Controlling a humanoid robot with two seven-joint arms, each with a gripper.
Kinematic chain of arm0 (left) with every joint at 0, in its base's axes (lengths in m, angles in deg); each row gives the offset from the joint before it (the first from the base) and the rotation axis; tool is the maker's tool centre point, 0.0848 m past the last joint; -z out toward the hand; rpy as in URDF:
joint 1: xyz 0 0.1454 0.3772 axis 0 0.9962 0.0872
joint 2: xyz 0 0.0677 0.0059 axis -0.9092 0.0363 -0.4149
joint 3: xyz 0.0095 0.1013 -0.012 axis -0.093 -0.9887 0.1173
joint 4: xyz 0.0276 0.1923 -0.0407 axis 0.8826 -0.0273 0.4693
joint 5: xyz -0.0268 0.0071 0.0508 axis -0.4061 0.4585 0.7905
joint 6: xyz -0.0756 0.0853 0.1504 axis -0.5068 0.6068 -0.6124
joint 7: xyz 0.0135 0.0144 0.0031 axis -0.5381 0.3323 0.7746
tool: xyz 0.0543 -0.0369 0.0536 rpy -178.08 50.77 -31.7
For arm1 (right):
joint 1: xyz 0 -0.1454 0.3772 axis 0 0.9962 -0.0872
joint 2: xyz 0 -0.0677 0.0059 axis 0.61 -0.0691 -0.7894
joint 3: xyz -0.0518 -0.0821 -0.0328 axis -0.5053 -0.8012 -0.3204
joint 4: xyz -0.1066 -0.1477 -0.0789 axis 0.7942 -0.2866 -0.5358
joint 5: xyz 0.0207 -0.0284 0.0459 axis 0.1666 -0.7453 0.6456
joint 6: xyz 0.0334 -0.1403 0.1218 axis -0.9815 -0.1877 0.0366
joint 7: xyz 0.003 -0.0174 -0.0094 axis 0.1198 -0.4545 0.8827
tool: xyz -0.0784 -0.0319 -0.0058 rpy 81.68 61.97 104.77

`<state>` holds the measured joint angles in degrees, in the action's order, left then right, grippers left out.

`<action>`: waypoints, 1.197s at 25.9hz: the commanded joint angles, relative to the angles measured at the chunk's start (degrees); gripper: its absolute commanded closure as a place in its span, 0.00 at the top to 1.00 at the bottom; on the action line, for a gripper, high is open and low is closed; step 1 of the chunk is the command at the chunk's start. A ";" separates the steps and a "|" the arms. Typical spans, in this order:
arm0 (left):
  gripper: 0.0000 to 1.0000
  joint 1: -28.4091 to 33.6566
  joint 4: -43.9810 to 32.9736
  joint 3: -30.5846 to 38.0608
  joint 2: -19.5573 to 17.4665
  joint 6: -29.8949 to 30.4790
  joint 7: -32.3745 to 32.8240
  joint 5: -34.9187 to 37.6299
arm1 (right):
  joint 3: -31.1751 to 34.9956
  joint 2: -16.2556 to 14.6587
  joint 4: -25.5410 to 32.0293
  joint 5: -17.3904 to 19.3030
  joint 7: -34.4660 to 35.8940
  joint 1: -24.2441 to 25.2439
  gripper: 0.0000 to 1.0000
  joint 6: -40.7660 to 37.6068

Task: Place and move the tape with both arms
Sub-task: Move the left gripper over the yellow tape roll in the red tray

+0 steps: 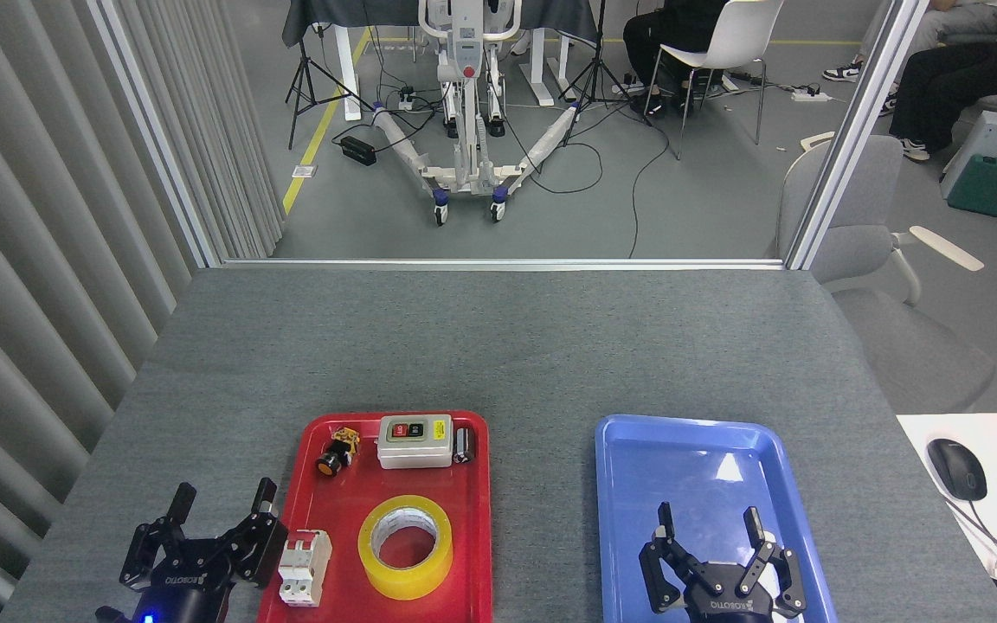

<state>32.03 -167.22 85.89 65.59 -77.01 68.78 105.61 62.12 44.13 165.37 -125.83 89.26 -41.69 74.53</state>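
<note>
On red tray (325, 493), tape (405, 546) lies flat, near front. L gripper (220, 509) fingers apart, beside breaker (304, 568); should clear it, then straddle rim. R gripper (708, 528) spread over blue tray (628, 484).

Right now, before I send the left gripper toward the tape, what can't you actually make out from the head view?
- Left gripper: wrist and arm cut off by the bottom edge; fingers spread open.
- Right gripper: base cut off likewise, hiding part of the blue plastic tray.
- Wide yellow translucent tape roll: loose end too small to find.
- Red plastic tray: near rim out of frame.
- Small black cylinder: too small to identify.
</note>
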 commanded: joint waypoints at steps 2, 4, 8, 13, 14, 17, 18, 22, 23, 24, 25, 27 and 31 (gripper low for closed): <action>1.00 -5.05 0.16 -4.50 -1.15 -1.15 6.47 -0.59 | 0.09 0.01 -0.03 0.00 0.00 0.00 1.00 -0.17; 1.00 -6.98 0.87 -5.46 -3.43 -1.24 13.76 -0.59 | 0.00 0.10 -0.03 -0.09 0.00 0.00 1.00 -0.26; 1.00 -14.89 3.94 -12.23 -6.33 -0.19 34.15 -0.68 | 0.00 0.10 -0.03 -0.09 0.00 0.09 1.00 -0.35; 1.00 -19.99 4.21 -15.92 -8.18 1.57 48.92 -0.59 | 0.00 0.10 -0.21 -0.18 0.00 0.00 1.00 -0.26; 1.00 -20.87 4.38 -16.80 -8.18 1.75 50.41 -0.59 | 0.00 0.10 -0.21 -0.18 0.00 0.09 1.00 -0.35; 0.99 -22.89 6.58 -19.61 -7.91 1.75 54.72 -0.68 | 0.00 0.10 -0.21 -0.18 0.00 0.09 1.00 -0.26; 1.00 -23.68 7.90 -20.40 -7.65 1.75 55.86 -0.59 | 0.00 0.10 -0.21 -0.18 0.00 0.09 1.00 -0.26; 0.99 -27.64 12.55 -23.22 -5.28 1.83 60.60 -0.59 | 0.00 0.10 -0.21 -0.18 0.00 0.09 1.00 -0.35; 0.99 -29.13 14.40 -23.57 -4.75 1.83 62.54 -0.59 | -0.09 0.10 -0.21 -0.18 0.00 0.00 1.00 -0.26; 0.99 -30.45 16.33 -23.74 -4.40 1.83 65.17 -0.59 | -0.09 0.10 -0.21 -0.18 0.00 0.09 1.00 -0.26; 0.99 -31.42 17.83 -23.83 -4.14 1.83 67.72 -0.59 | -0.09 0.10 -0.21 -0.18 0.00 0.00 1.00 -0.26; 0.99 -32.82 19.32 -23.83 -3.96 1.75 72.38 -0.59 | -0.09 0.10 -0.29 -0.18 0.00 0.09 1.00 -0.26; 0.99 -33.53 19.68 -24.01 -3.96 1.75 76.52 -0.50 | -0.09 0.10 -0.30 -0.18 0.00 0.09 1.00 -0.26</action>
<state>-0.58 -148.35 62.10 61.47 -75.28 141.88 105.04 62.04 44.23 165.09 -126.01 89.11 -41.63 74.23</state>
